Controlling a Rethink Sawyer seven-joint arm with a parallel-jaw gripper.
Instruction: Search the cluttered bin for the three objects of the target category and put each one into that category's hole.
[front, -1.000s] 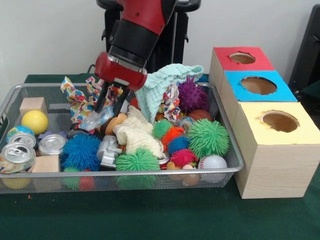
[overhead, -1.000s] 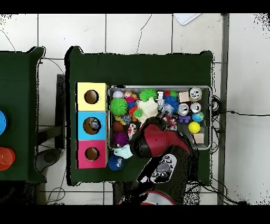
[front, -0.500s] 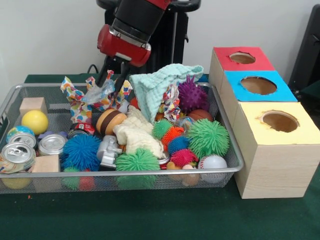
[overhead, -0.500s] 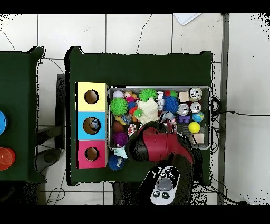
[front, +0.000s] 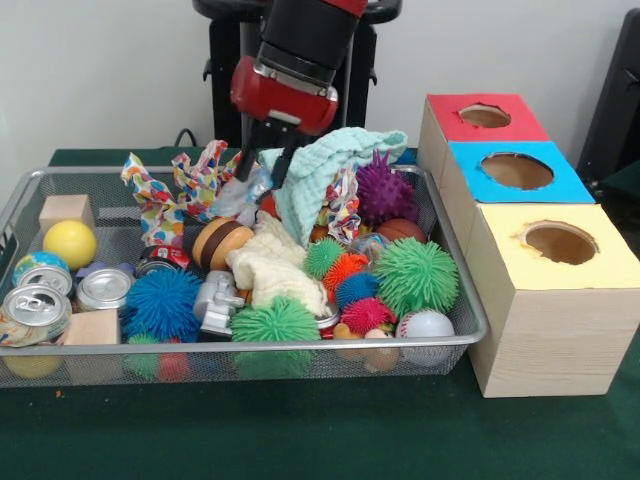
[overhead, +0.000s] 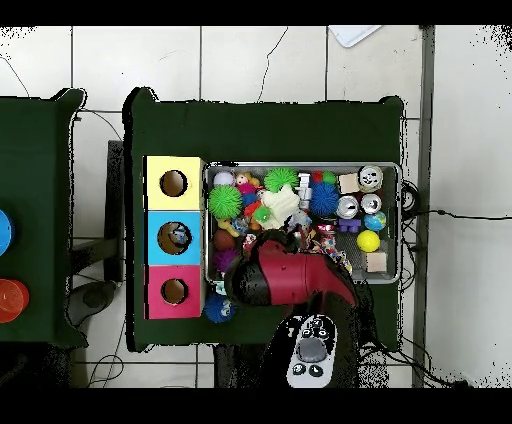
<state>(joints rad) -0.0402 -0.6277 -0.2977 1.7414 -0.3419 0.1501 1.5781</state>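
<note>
My gripper (front: 262, 172) hangs over the back middle of the wire bin (front: 300, 346), holding a crumpled pale, see-through wrapper (front: 243, 197) that dangles just above the clutter, beside the mint-green cloth (front: 325, 165). To the right of the bin stand three boxes, each with a hole in its top: red (front: 485, 116), blue (front: 516, 170) and yellow (front: 560, 243). In the overhead view the red arm (overhead: 285, 280) covers most of the gripper, and the wrapper shows just past it; the boxes (overhead: 173, 237) line the bin's left side.
The bin holds a colourful patterned cloth (front: 170, 195), a cream cloth (front: 270, 270), a purple spiky ball (front: 385, 190), a green spiky ball (front: 415, 275), several smaller spiky balls, cans (front: 35, 305), a yellow ball (front: 68, 243), wooden blocks (front: 65, 210) and a baseball (front: 425, 325).
The gripper rose out of the clutter with the pale wrapper in it, then carried it to the right, toward the mint-green cloth. A brown striped ball was uncovered.
</note>
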